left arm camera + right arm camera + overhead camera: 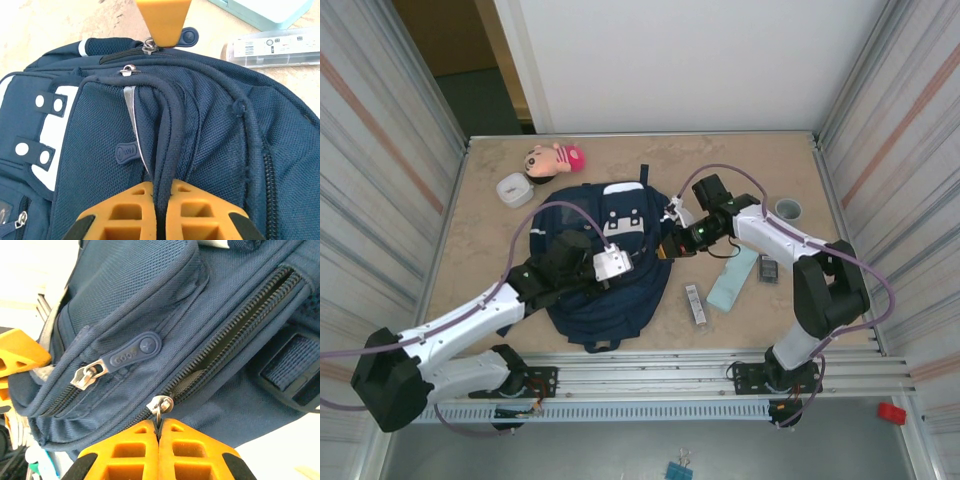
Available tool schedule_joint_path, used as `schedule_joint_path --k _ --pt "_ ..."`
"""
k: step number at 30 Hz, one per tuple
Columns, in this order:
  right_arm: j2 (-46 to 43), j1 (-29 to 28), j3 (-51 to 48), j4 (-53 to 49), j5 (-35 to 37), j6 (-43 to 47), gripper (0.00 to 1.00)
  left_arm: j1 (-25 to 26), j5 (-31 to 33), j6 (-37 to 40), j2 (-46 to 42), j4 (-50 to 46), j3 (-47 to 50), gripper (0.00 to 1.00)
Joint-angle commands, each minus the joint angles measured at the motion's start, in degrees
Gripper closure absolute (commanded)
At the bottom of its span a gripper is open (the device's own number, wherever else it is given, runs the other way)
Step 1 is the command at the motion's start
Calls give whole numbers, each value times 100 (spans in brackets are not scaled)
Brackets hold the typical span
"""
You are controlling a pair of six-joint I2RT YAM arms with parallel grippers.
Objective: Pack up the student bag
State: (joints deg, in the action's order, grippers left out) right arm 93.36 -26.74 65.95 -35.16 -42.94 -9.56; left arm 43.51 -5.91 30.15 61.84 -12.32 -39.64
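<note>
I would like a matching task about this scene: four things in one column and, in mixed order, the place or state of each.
1 right gripper
2 left gripper
3 doll
4 grey cup

a beyond the student bag, far left
b shut on a dark strap
c standing right of the bag
d shut on a zipper pull

Pairs: 1-d, 2-b, 3-a, 4-c

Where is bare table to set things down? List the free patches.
Free: the far strip of table between the doll and the grey cup; the left side between the white container and the left arm. Crowded: right of the student bag, with the mint case, clear box and dark device.
</note>
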Motion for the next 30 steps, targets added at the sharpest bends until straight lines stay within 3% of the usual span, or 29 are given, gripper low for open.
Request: schedule_joint_path --k 1,10,15,23,28,29,30 --pt "-479 -153 -178 -281 -396 -353 100 -71 590 -279 155 211 -130 100" --pt "-809 -430 -651 306 -814 -1396 100 -74 540 -634 360 688 -123 100" --pt "-840 -752 -1032 1281 -1088 -2295 100 -72 478 -877 413 933 -92 100" --pt "-1018 -1279 -1643 2769 -777 -3743 100 -40 767 -1791 594 1495 -54 100" --pt "-1231 -1407 -1926 3256 -598 -4186 100 -18 840 -1807 701 1725 -19 100" --pt "-1308 -1369 -1928 3164 -533 -4144 98 -19 750 -1777 697 1768 0 100" --pt "-1422 -1296 -1937 3002 -424 -4078 88 -17 658 -1737 682 1816 29 100"
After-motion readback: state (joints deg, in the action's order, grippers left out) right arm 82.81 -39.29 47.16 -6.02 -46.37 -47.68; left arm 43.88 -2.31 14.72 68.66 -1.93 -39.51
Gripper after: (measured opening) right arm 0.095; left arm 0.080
